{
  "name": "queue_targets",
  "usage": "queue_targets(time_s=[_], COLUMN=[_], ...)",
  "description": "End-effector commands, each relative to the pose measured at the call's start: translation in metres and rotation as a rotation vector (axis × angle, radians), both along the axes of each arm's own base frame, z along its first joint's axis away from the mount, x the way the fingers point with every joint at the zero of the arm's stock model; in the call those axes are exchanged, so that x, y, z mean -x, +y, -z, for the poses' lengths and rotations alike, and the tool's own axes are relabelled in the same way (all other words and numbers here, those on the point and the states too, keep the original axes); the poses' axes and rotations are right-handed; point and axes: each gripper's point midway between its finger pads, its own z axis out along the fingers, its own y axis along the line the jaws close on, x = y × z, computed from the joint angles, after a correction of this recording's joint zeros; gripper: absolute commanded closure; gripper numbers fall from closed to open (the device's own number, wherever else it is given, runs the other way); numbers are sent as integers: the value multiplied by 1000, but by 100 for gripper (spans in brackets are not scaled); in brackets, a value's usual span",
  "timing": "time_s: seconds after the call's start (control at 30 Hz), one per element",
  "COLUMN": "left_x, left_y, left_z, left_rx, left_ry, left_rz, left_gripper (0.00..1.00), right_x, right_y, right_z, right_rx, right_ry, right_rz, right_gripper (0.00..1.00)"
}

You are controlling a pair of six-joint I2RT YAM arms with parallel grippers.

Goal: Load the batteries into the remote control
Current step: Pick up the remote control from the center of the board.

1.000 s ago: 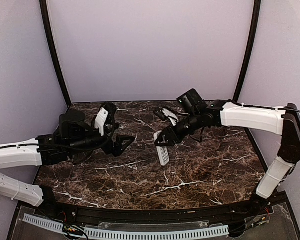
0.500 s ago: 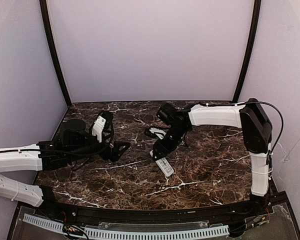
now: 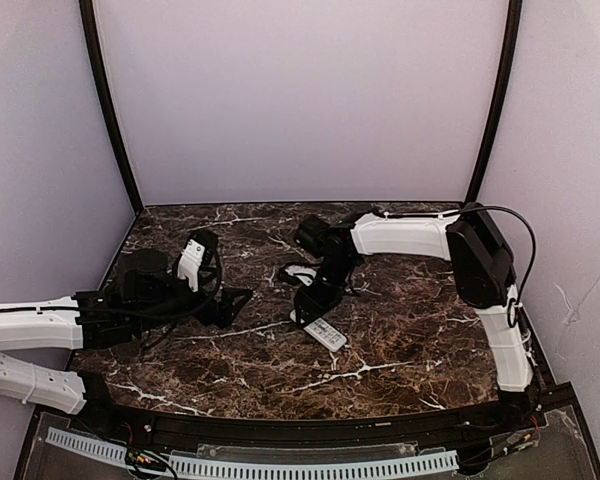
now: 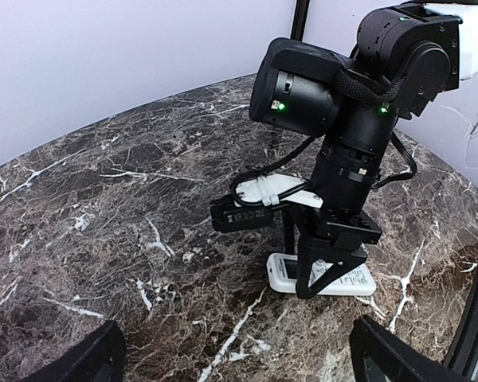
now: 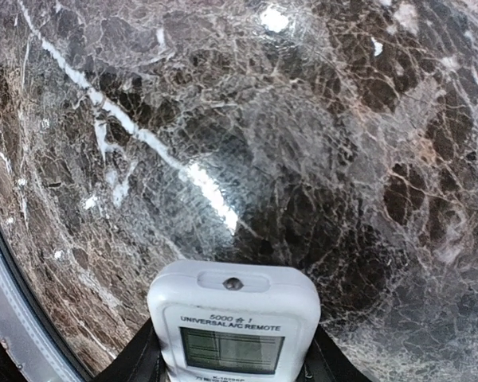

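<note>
The white remote control [image 3: 326, 334] lies face up and low on the dark marble table, its display window toward me in the right wrist view [image 5: 233, 318]. My right gripper [image 3: 315, 303] comes down on it from above. Its black fingers [image 5: 134, 363] flank both long sides of the handset and are shut on it. From the left wrist view the remote control [image 4: 284, 270] shows under the right gripper's black finger frame [image 4: 328, 263]. My left gripper [image 3: 236, 300] hovers to the left of it, open and holding nothing [image 4: 239, 362]. The batteries are out of view.
The marble table [image 3: 400, 350] is walled in by lilac panels with black corner posts [image 3: 110, 110]. A black rail and a white cable strip [image 3: 280, 465] run along the near edge. The right arm's white forearm [image 3: 405, 235] reaches across the back of the table.
The right arm has come down, carrying the remote from a tilted hold to low over the table. The left arm has drawn back a little to the left.
</note>
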Motion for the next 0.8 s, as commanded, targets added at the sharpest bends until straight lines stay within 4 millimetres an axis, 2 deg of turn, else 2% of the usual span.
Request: queue_targets(time_s=[0.0,0.2,0.3,0.53,0.63,0.77], left_x=[-1,0,0,1,2,1], left_y=[3,2,0,-1,-4,-7], left_z=[-1,7,7,3,1,-1], left_rx=[17,17,15,22,24,22], left_ry=[-14,-4,0,5,15,26], left_rz=[-10,-2,5,12,20,27], left_gripper=[2,1,1,1,1,1], right_x=[-3,1,1,4,-1,-14], right_y=[-1,3,4,11,9,-20], right_z=[27,29,25,-3,-26,-38], right_rx=[79,83,68,-48,-146,-169], right_ry=[-23,-25,-29,-30,-57,-122], right_rz=[-7,-14,-16,-29,-7,56], right_gripper=[75,57,43,21,20,21])
